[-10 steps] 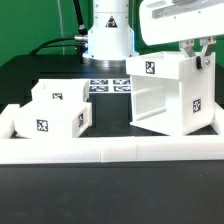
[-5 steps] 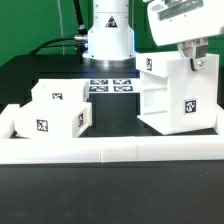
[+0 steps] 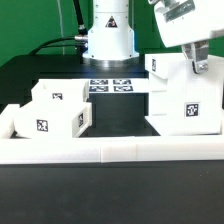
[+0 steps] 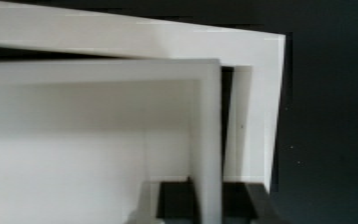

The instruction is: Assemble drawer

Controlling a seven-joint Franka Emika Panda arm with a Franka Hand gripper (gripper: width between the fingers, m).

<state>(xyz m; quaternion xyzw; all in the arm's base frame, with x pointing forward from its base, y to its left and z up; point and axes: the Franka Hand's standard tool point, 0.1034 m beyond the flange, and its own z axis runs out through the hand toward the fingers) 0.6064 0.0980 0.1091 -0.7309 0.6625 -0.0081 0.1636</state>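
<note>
The white drawer case, a large open box with marker tags, stands tilted at the exterior view's right. My gripper is shut on its top wall near the front right corner. In the wrist view the thin white wall runs between my two dark fingers. A smaller white drawer box with tags sits on the table at the exterior view's left, apart from the case.
A white raised rail runs along the table's front and turns back along the left side. The marker board lies flat near the robot's base. Black cables hang behind the base.
My gripper has turned with the drawer case, widening the gap to the small drawer box.
</note>
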